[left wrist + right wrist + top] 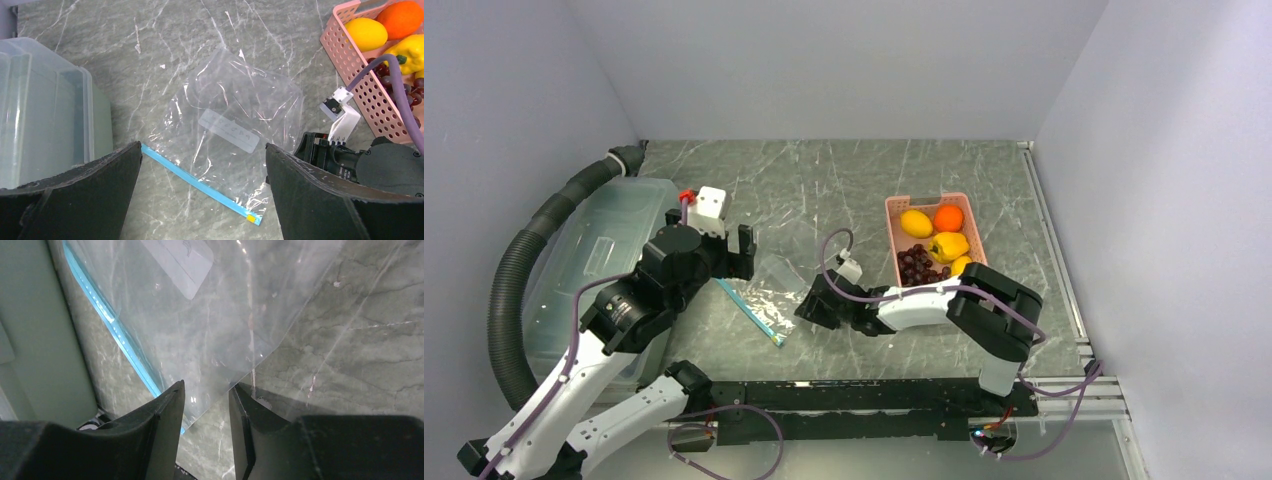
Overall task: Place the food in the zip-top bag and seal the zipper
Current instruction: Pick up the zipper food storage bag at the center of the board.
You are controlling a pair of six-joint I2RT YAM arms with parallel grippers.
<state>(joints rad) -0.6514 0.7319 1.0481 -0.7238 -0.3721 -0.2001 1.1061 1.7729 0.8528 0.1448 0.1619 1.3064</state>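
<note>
The clear zip-top bag (pixel 769 293) lies flat on the marble table between my two grippers, its teal zipper (pixel 749 310) along the near-left edge. The left gripper (pixel 202 146) hovers open above the bag (pixel 235 115) and the zipper (pixel 200 185). The right gripper (pixel 809 305) sits low at the bag's right corner. Its jaws (pixel 206 387) stand a narrow gap apart, with the edge of the bag (pixel 225 315) between them and the zipper (pixel 110 320) to their left. The food is in the pink basket (pixel 892 215): lemon (pixel 915 222), orange ball (pixel 948 217), yellow pepper (pixel 949 246), grapes (pixel 917 265).
A large translucent lidded bin (pixel 594 250) stands at the left, right beside the bag's zipper end. A black corrugated hose (pixel 519 270) curves around it. The right arm's purple cable (pixel 395 75) runs over the basket's near side. Walls enclose the table on three sides.
</note>
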